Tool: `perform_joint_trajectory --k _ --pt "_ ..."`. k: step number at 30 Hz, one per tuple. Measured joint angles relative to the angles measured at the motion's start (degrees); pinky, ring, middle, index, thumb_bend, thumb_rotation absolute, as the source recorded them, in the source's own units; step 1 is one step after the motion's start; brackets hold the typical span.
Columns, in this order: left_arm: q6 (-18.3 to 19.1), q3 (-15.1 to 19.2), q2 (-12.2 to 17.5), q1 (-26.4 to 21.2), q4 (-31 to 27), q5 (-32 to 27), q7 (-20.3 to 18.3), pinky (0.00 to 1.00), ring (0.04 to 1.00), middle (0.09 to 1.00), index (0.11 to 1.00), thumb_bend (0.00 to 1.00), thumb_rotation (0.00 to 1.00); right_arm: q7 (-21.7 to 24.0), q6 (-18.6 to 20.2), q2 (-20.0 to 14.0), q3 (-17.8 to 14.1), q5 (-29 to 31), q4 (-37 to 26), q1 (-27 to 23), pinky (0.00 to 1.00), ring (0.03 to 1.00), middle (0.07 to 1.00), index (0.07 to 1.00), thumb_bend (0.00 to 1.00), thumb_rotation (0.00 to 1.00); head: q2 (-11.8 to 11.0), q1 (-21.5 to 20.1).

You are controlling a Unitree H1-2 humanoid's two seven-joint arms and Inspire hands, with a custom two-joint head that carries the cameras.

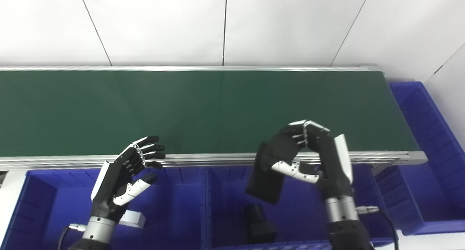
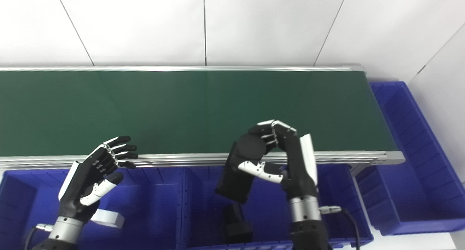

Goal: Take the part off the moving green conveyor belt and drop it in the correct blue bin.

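Over the middle bin [image 1: 290, 213]: my right hand [image 1: 316, 159], fingers clamped on black part [image 1: 270, 170].
Left hand [image 1: 125, 173]: raised, fingers spread, holding nothing.
Views: both alike.

Black left hand [image 1: 125, 172] and right hand [image 1: 319, 159], white panels, silver wrists, black cables
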Motion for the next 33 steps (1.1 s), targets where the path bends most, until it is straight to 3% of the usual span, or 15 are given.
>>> perform_joint_trajectory --k 5,15,33 --pt "0.59 0.26 0.11 0.01 -0.35 -0.45 -0.37 0.54 0.646 0.719 0.784 0.77 0.54 -0.55 -1.7 -1.03 1.01 -0.86 5.76 0.12 0.41 0.473 0.508 0.455 0.5 0.0 0.44 -0.44" --pt "1.45 0.89 0.59 -0.05 -2.15 -0.55 -0.86 0.55 0.645 0.715 0.783 0.76 0.53 -1.15 -1.8 -1.7 2.96 -2.63 9.87 -0.94 0.42 0.472 0.511 0.447 0.5 0.0 1.41 -1.06" --pt "3.3 1.25 1.85 -0.01 -3.4 -1.2 -1.79 0.55 0.648 0.723 0.786 0.76 0.53 1.76 -1.62 -6.33 8.89 -8.84 23.74 -9.32 0.35 0.422 0.502 0.502 0.5 0.0 2.73 -1.85"
